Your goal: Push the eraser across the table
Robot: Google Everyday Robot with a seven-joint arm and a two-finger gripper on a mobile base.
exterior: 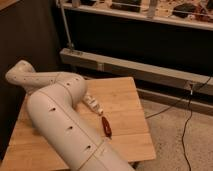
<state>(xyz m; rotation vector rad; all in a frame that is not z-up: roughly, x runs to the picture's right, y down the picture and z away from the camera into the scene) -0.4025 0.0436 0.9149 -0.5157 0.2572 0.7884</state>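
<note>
The eraser is hidden or out of view. The light-wood table [125,97] fills the lower left of the camera view. My white arm [60,120] lies across its left half, rising from the bottom edge to a bent joint [72,87], with a further link reaching left to a rounded end [20,75]. The gripper itself does not show; it is behind the arm or out of frame.
A small white object [93,103] and a dark red, elongated object [106,126] lie on the table just right of the arm. A dark wall with a metal rail [135,67] runs behind the table. A black cable [187,115] crosses the speckled floor at right.
</note>
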